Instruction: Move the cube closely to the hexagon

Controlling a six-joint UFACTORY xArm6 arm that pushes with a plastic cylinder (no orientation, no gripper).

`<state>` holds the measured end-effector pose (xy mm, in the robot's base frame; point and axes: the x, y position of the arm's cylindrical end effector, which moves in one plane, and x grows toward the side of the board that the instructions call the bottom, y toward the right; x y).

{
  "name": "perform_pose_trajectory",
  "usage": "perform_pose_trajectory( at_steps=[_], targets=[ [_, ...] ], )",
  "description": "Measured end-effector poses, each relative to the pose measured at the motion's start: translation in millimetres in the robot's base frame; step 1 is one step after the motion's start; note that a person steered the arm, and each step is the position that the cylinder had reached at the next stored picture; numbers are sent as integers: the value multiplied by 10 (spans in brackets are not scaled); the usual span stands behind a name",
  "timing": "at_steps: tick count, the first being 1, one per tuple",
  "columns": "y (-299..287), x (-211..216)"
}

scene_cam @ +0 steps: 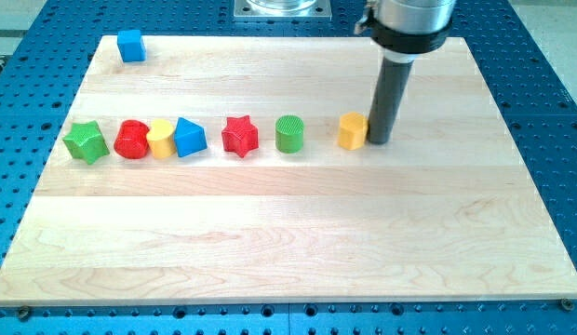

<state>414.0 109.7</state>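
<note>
Pale wood board (298,223) lies on a blue perforated table (549,112). The blue cube (131,45) sits alone near the board's top-left corner in the view, just inside the top edge and well apart from every other block. The yellow hexagon (353,131) stands towards the view's right in a loose row, with my tip (380,140) touching or just beside its right face. The tool is a plain rod with nothing to spread or clamp; it holds nothing.

Remaining row, from the view's left: green star (86,141), red cylinder (132,140), yellow cylinder (161,139) and a blue wedge-like block (190,138) packed close together, then a red star (240,136) and a green cylinder (289,134).

Handling judgement: the cube looks small, light and rigid, likely to slide readily on smooth wood and to turn if pushed off-centre. Contact is best made squarely on the middle of its left face.

Room: the band of board above the row is clear between cube and hexagon, giving a straight run rightward with a slight drift downward. Risks: little margin behind the cube at the top and left edges for placing the tip, and an overlong push could knock the hexagon out of place.
</note>
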Motion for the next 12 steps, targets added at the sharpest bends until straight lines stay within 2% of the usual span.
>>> perform_pose_trajectory(
  at_steps=[1, 2, 3, 5, 6, 7, 8, 9, 10, 11, 12],
  targets=[
    [-204, 51],
    [205, -386],
    [125, -1184],
    [-3101, -1339],
    [-4144, -1559],
    [-3960, -1937],
    [-3065, -2149],
    [-2048, -1602],
    [-2147, -2036],
    [-2387, -2227],
    [-3046, -1999]
  ],
)
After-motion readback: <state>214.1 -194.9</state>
